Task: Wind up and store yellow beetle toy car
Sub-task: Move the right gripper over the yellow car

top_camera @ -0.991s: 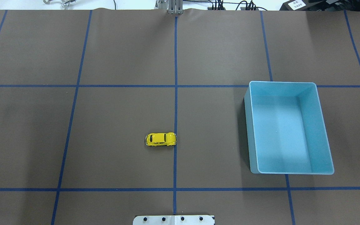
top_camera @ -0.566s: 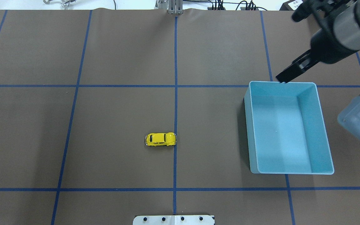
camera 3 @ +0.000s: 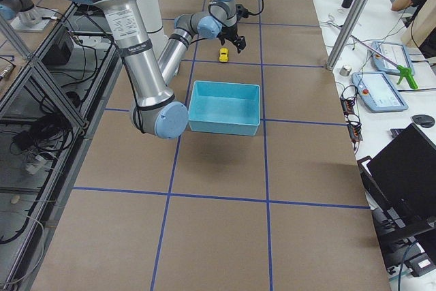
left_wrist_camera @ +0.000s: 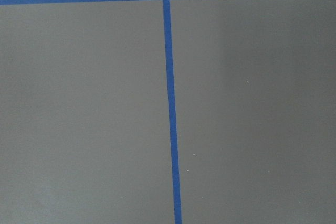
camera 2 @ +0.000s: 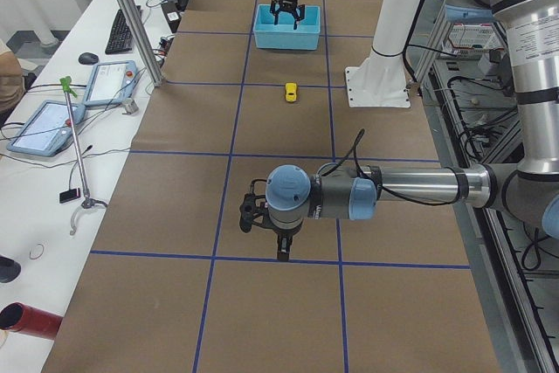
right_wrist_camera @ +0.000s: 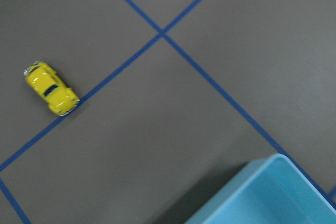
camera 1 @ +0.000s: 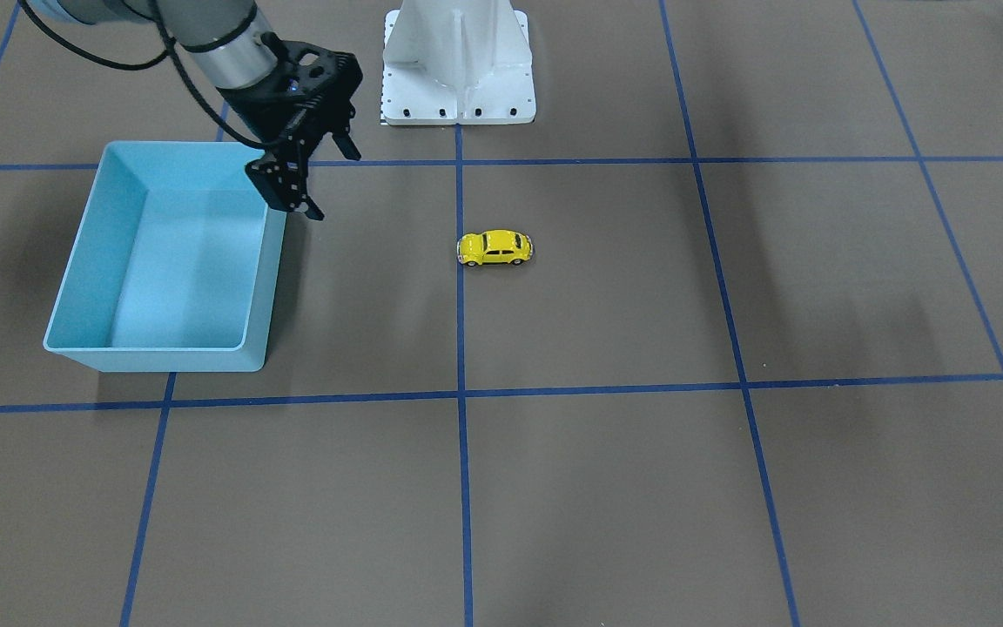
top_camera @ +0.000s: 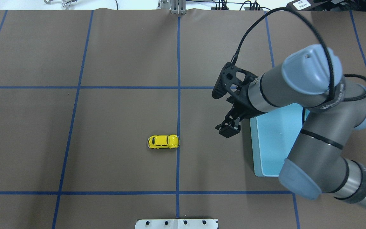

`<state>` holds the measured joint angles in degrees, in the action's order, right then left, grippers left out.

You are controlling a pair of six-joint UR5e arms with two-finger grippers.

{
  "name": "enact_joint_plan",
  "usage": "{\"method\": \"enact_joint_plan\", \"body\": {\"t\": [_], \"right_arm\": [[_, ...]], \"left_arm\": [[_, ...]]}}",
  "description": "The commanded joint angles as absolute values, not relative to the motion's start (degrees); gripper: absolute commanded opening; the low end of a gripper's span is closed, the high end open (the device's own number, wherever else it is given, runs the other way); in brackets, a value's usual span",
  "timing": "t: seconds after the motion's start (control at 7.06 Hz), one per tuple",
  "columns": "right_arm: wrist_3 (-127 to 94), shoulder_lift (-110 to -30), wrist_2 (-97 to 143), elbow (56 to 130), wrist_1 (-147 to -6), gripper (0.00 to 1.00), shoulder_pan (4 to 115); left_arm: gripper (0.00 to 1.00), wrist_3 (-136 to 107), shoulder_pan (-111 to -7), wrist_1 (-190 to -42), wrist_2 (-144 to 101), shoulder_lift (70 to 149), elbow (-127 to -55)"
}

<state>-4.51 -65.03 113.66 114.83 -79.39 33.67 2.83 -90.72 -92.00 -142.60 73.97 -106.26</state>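
Observation:
The yellow beetle toy car (top_camera: 163, 142) stands on its wheels on the brown table, just left of the centre tape line. It also shows in the front view (camera 1: 494, 248) and the right wrist view (right_wrist_camera: 51, 88). The light blue bin (top_camera: 255, 149) sits to the right, half hidden by my right arm, and nothing shows inside it (camera 1: 153, 359). My right gripper (top_camera: 229, 129) (camera 1: 320, 185) is open and empty above the table, just left of the bin's near-left wall, apart from the car. My left gripper (camera 2: 279, 246) shows only in the exterior left view, far from the car; it looks empty, but I cannot tell whether it is open or closed.
The white robot base (camera 1: 458, 61) stands at the table's near edge, behind the car. Blue tape lines (top_camera: 178, 95) divide the brown table into squares. The left wrist view shows only bare table and tape (left_wrist_camera: 170, 103).
My right arm has swung in from the far right, past the bin's far edge; its gripper now hangs between bin and car. The car and bin have not moved.

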Motion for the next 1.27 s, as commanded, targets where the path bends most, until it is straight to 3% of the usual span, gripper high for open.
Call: {"method": "enact_joint_plan", "body": {"t": [0.0, 0.71, 1.13], "right_arm": [[-4.0, -64.0, 110.8, 108.6, -70.7, 1.00, 27.6], [-3.9, -59.2, 102.6, 103.2, -68.2, 1.00, 20.8], [-3.4, -56.8, 99.7, 95.4, -60.1, 1.00, 19.3]], "left_arm": [[1.00, 2.4, -90.8, -92.0, -142.9, 73.0, -108.1], [1.00, 2.4, -90.8, -92.0, -142.7, 72.2, -106.7], [1.00, 2.3, -90.8, -92.0, -142.7, 72.3, -106.5]]}}
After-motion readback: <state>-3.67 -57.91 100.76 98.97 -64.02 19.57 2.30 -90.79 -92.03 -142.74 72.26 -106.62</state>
